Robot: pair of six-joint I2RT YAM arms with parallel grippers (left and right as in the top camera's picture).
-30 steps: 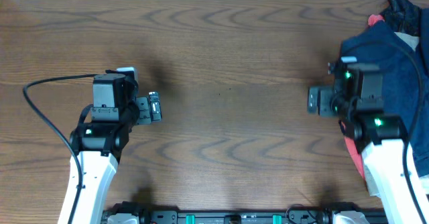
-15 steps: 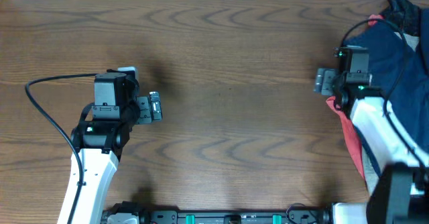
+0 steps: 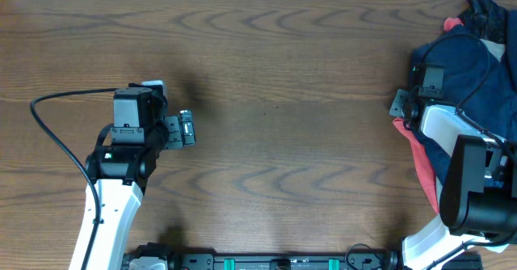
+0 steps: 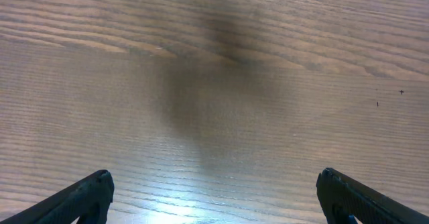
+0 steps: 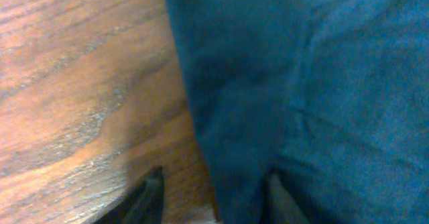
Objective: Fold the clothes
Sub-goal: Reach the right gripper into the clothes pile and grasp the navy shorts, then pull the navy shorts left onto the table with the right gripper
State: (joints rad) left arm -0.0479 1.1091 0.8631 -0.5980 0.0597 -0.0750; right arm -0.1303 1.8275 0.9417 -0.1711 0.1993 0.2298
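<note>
shorts (image 3: pixel 468 68) being supported at right edge of table (image 3: pixel 275 76) | cloth (image 3: pixel 420 153) being overlapped beneath them | right gripper (image 3: pixel 400 104) being held at their left edge

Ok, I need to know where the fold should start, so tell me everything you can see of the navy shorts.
The navy shorts are dark blue, denim-like cloth, crumpled in a heap at the table's right edge, not spread out. They lie partly over a red cloth, and a beige bit shows among the folds. The right gripper is closing at their left hem, one finger over the fabric.
</note>
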